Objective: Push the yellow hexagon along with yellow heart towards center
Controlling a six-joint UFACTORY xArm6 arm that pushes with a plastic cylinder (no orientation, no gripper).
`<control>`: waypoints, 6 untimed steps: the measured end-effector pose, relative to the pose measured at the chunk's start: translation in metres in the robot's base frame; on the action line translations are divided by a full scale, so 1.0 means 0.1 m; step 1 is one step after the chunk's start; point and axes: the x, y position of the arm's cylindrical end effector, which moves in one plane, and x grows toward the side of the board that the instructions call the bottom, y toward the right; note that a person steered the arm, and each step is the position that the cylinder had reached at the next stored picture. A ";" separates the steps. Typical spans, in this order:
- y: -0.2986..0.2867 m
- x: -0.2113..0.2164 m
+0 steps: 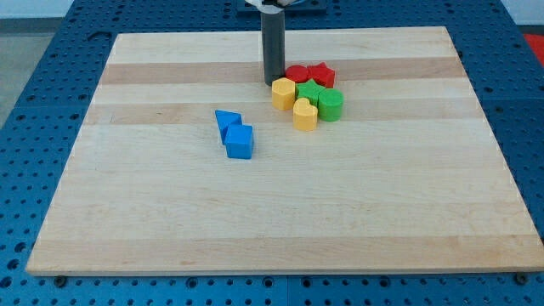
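Observation:
The yellow hexagon (283, 93) sits above the board's center, with the yellow heart (305, 113) just below and to its right, touching it. My tip (272, 82) stands right at the hexagon's upper left edge, touching or nearly touching it. The dark rod rises straight up from there to the view's top.
A red cylinder (296, 74) and a red star (320, 75) lie just right of the rod. A green star (309, 92) and a green cylinder (331, 104) crowd the yellow blocks' right side. A blue triangle (227, 121) and a blue cube (240, 142) sit left of center on the wooden board (280, 212).

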 end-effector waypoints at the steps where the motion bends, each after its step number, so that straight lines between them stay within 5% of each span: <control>1: 0.00 0.21; 6: 0.25 0.64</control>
